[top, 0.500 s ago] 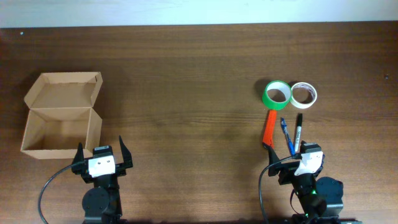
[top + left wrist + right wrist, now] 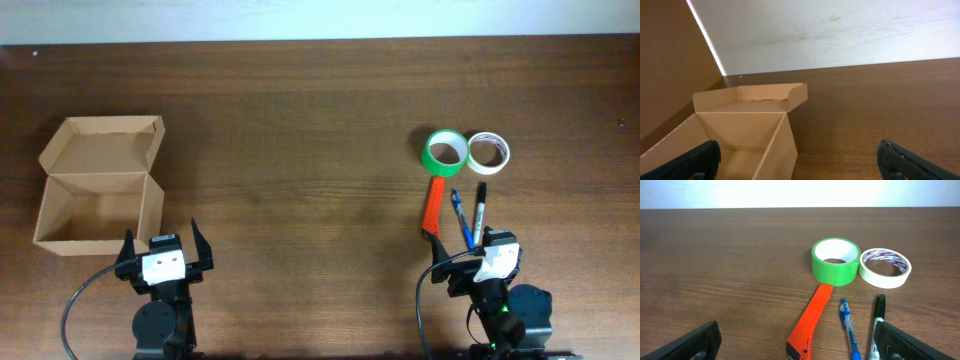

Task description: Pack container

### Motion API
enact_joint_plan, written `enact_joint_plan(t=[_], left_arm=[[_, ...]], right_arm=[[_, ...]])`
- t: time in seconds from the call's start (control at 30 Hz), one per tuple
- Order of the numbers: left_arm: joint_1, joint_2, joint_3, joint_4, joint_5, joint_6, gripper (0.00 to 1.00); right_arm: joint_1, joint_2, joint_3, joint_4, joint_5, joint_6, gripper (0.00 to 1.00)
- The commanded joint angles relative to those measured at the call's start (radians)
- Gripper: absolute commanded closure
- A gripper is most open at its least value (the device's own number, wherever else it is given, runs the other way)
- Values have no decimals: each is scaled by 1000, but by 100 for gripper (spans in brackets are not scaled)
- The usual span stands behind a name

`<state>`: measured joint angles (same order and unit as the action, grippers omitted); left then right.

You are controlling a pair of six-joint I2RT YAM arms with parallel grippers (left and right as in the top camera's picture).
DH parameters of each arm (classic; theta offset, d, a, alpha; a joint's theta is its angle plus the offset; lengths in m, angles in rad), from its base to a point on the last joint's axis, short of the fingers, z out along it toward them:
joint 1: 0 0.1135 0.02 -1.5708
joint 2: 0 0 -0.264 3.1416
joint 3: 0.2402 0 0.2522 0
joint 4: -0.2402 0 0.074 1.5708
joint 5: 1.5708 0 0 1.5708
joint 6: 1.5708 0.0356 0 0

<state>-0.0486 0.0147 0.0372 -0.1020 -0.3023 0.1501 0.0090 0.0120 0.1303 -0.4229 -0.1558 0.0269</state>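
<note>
Jaws wide on left gripper (image 2: 799, 162), right gripper (image 2: 800, 342) — white tape (image 2: 885, 269) print illegible.

One container (image 2: 100, 150), two tape rolls (image 2: 445, 151) (image 2: 489, 150), one orange cutter (image 2: 434, 205), two pens (image 2: 461, 222) (image 2: 480, 205)

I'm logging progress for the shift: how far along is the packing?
Done: only the setup. The container stands open, its inside bare.
In hand: nothing. The left gripper and right gripper are both open and empty.
Left: the green tape roll, white tape roll, orange cutter, blue pen and black marker lie on the table, far from the container.
</note>
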Motion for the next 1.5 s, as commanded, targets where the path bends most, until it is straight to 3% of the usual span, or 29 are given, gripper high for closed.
enact_joint_plan(t=[0.0, 1.33, 1.47], left_arm=[[-1, -9, -8, 1, 11, 13, 1], [-1, -9, -8, 21, 19, 13, 0], [-1, -9, -7, 37, 154, 12, 0]], right_arm=[[3, -10, -8, 1, 9, 7, 1], [3, -10, -8, 33, 9, 7, 1], [3, -10, -8, 27, 13, 7, 1]])
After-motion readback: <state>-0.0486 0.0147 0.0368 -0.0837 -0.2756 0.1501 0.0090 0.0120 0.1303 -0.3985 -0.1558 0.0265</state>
